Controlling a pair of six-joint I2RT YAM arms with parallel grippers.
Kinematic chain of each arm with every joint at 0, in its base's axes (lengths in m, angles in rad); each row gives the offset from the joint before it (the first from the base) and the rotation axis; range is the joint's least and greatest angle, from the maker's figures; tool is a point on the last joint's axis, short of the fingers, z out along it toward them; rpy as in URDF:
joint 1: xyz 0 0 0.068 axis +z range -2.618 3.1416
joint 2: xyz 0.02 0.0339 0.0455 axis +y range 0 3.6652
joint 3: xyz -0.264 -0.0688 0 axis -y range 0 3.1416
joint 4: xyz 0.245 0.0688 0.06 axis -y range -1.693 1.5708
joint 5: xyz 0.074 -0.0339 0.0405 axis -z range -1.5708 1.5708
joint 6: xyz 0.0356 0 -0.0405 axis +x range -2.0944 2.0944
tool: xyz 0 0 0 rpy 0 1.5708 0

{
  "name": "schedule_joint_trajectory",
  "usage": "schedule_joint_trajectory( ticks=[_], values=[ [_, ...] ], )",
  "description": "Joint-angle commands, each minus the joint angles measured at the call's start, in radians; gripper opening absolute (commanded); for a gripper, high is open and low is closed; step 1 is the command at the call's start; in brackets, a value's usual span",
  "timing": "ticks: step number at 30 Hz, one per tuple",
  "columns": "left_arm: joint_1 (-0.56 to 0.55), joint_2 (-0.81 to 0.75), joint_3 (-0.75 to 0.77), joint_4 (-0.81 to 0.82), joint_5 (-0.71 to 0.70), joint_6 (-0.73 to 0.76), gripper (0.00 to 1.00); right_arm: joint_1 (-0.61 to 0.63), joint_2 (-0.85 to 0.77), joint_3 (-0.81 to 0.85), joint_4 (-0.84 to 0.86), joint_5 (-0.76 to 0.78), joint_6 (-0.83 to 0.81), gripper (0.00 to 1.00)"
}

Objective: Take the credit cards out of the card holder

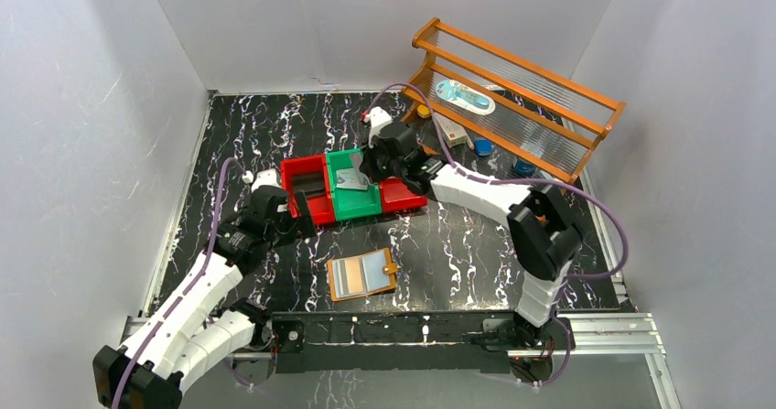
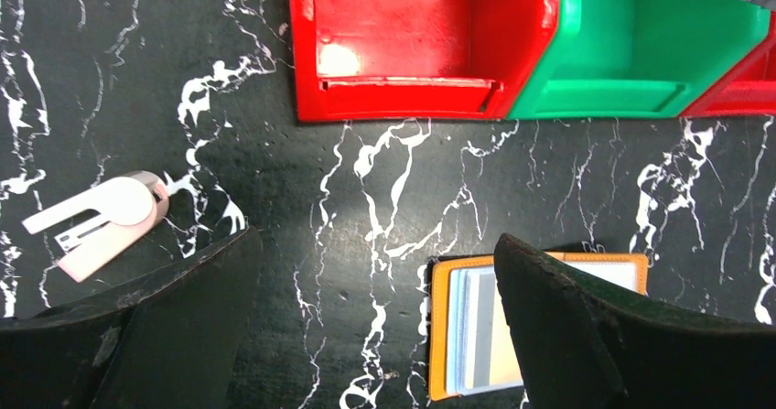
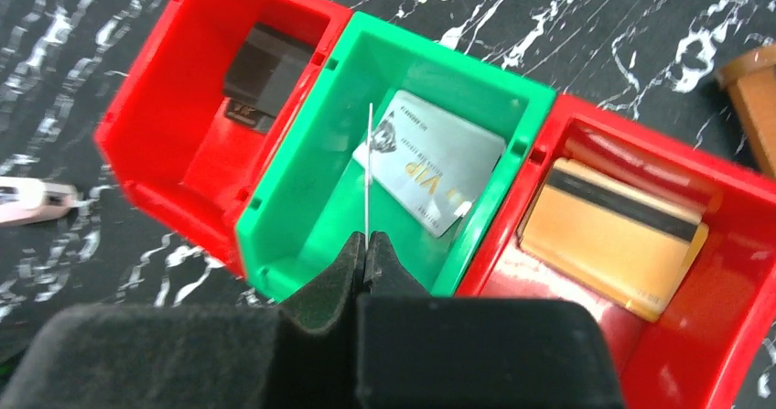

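The tan card holder (image 1: 362, 274) lies open on the table near the front, with no cards showing in its clear pockets (image 2: 476, 336). My left gripper (image 2: 375, 240) is open and empty, low over the table, its right finger (image 2: 567, 327) hiding part of the holder in the wrist view. My right gripper (image 3: 366, 242) is shut on a thin credit card (image 3: 369, 171), seen edge-on and held upright over the green bin (image 3: 302, 153). A silver card (image 3: 435, 166) lies flat in that bin. In the top view the right gripper (image 1: 366, 169) hangs over the green bin (image 1: 361, 203).
Red bins flank the green one: the left (image 3: 156, 125) holds a black object (image 3: 265, 70), the right (image 3: 723, 317) a gold card (image 3: 613, 235). A small pink-white object (image 2: 101, 217) lies left of my left gripper. A wooden rack (image 1: 522, 89) stands at the back right.
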Motion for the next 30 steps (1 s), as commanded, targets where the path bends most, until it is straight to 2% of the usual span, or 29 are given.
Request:
schedule_joint_trajectory(
  ticks=[1,9,18,25,30],
  values=[
    [0.011,0.011,0.032,0.004,-0.106,0.042,0.98,0.034,0.09,0.116,-0.01,0.044,-0.24,0.0],
    [0.019,-0.019,0.041,-0.012,-0.151,0.03,0.98,0.114,0.227,0.196,0.023,0.258,-0.627,0.0],
    [0.019,-0.048,0.043,-0.008,-0.14,0.039,0.98,0.154,0.312,0.229,0.069,0.407,-0.888,0.0],
    [0.019,-0.057,0.041,-0.009,-0.138,0.043,0.98,0.161,0.365,0.245,0.092,0.382,-0.976,0.02],
    [0.019,-0.058,0.042,-0.008,-0.137,0.044,0.98,0.163,0.377,0.264,0.042,0.335,-0.962,0.15]
  ],
)
